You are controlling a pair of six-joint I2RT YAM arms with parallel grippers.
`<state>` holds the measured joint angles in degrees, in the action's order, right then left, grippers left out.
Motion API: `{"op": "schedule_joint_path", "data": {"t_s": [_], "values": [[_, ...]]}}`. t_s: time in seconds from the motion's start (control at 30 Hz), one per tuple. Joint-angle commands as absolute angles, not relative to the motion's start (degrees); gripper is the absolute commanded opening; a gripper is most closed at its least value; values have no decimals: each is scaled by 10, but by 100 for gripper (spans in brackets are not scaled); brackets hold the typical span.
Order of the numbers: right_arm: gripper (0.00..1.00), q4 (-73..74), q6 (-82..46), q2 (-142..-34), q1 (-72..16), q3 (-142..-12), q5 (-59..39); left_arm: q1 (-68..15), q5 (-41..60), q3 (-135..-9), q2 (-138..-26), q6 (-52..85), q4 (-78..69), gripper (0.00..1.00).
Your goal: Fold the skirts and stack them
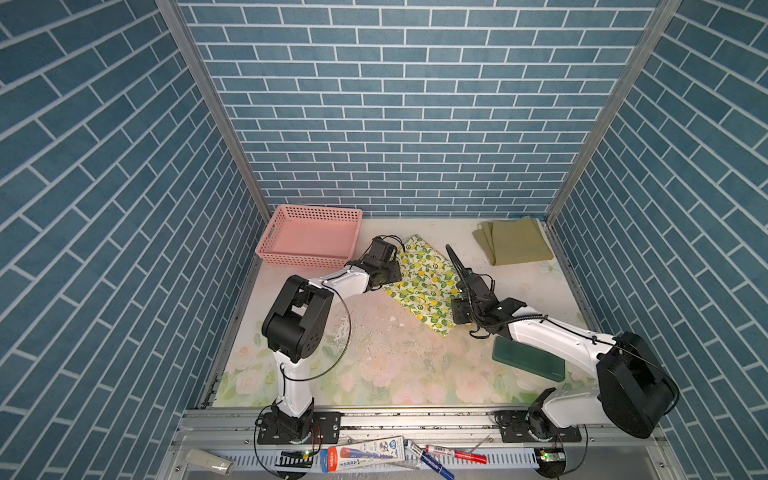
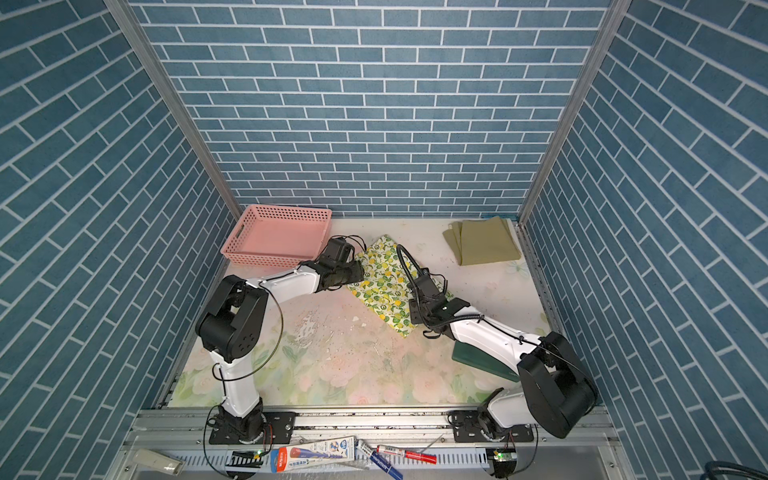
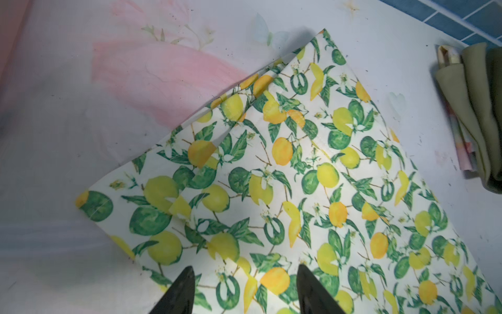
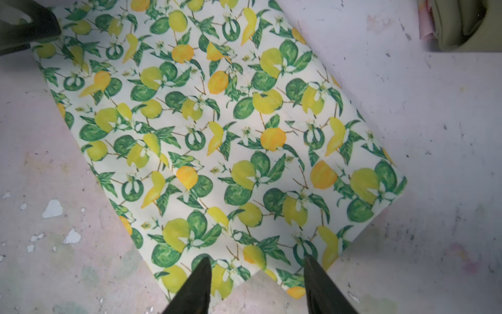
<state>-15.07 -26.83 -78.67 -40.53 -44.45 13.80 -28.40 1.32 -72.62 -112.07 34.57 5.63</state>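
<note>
around the lemon skirt (image 1: 419, 286) we see a pink basket (image 1: 307, 259) and green block (image 1: 528, 359); it lies folded flat under left gripper (image 3: 245, 267) and right gripper (image 4: 257, 258), both parted, empty.

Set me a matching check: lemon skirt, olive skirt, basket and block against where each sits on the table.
Things:
1. lemon skirt
2. olive skirt
3. basket
4. block

Places:
a. far right corner
b. near right
c. far left corner
d. centre

Pairs: 1-d, 2-a, 3-c, 4-b
</note>
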Motion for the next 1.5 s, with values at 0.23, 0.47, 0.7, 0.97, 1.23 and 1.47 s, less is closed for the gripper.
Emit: {"op": "schedule_joint_path", "data": {"t_s": [0.23, 0.47, 0.7, 0.97, 1.23, 1.47], "values": [[55, -189, -297, -748, -401, -415, 161, -282, -12, -777, -1177, 363, 72, 61], [57, -224, -300, -766, -400, -429, 163, -279, -18, -786, -1203, 357, 77, 61], [57, -229, -318, -781, -394, -419, 154, -277, -31, -794, -1215, 350, 80, 59], [57, -201, -337, -782, -371, -393, 115, -276, -28, -803, -1223, 348, 69, 21], [52, -148, -352, -804, -357, -375, 75, -276, -27, -824, -1223, 334, 78, 0], [46, -92, -368, -843, -352, -383, 34, -276, -24, -824, -1220, 329, 81, 0]]}}
